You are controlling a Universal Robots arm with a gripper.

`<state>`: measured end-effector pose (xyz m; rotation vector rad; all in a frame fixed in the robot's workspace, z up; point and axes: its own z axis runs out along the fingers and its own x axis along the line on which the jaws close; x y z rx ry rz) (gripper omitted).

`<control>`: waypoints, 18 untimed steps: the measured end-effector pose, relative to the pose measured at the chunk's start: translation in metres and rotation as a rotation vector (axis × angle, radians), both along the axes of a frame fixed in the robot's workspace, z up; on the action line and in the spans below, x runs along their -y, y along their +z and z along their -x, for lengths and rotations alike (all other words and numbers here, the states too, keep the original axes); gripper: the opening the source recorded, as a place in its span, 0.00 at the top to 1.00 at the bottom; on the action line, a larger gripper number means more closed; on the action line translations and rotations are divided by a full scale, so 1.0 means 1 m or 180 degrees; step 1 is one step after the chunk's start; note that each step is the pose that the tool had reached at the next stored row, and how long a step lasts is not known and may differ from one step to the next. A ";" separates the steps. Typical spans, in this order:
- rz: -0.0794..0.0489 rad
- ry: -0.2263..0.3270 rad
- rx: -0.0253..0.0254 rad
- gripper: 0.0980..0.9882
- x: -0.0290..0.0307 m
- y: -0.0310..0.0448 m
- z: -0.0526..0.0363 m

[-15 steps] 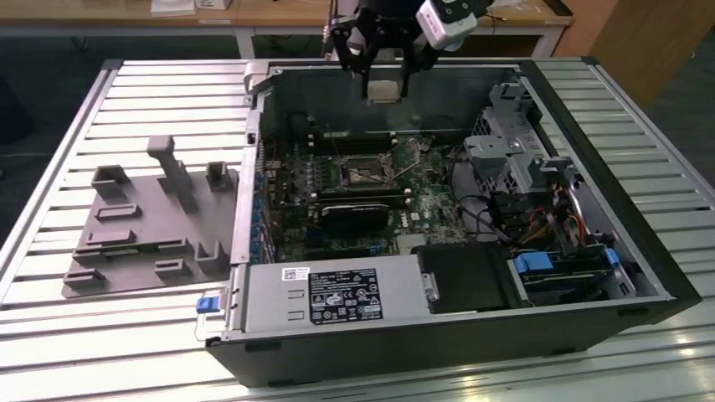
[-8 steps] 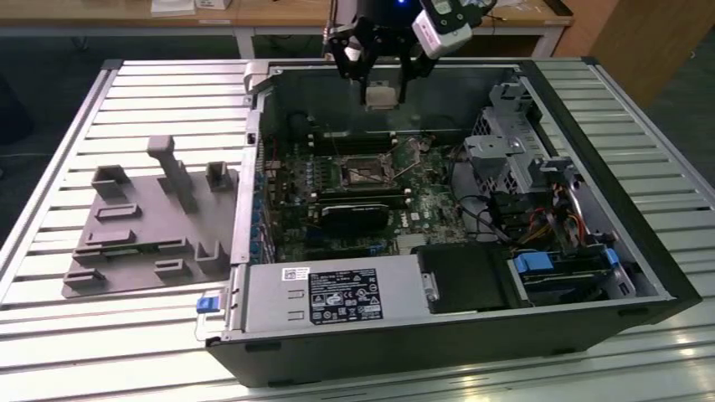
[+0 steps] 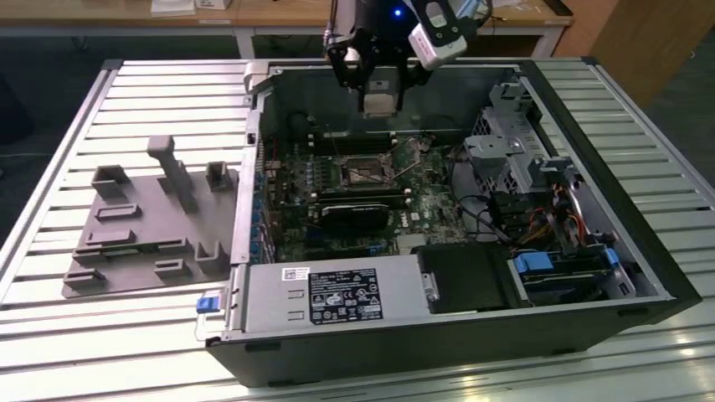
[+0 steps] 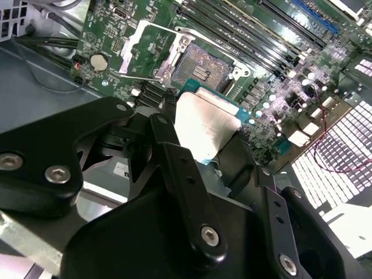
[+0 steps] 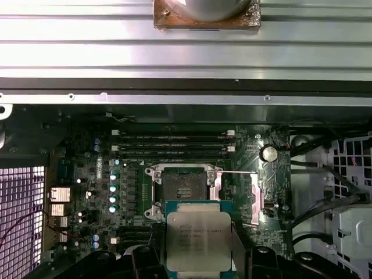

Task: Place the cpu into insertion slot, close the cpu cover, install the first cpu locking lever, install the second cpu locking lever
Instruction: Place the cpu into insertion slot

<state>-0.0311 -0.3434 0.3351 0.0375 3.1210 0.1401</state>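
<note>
My gripper (image 3: 378, 94) hangs above the back of the open computer case, shut on the cpu (image 3: 380, 103), a square silvery chip on a green board. In both wrist views the black fingers (image 5: 143, 260) clamp the cpu (image 5: 199, 237) by two opposite edges. The insertion slot (image 5: 183, 188) lies bare on the motherboard below the chip, apart from it. The cpu cover (image 5: 254, 196), a thin silvery frame, stands swung open beside the slot. From the second wrist view, the cpu (image 4: 206, 125) hovers near the slot (image 4: 200, 70), and the raised cover (image 4: 148, 49) is beyond.
Memory slots (image 5: 174, 144) run along one side of the socket. Inside the case are a power supply (image 3: 324, 297), a drive cage (image 3: 525, 159) and loose cables (image 3: 491, 213). A grey fixture plate (image 3: 146, 226) lies on the slatted table at the exterior view's left.
</note>
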 end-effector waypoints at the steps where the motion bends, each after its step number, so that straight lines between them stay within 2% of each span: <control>1: 0.0000 0.0000 0.0000 0.51 0.0000 -0.0018 0.0003; 7: 0.0000 -0.0008 0.0000 0.51 0.0000 -0.0093 0.0020; 18: 0.0000 -0.0621 0.0000 0.51 0.0000 -0.0155 0.0020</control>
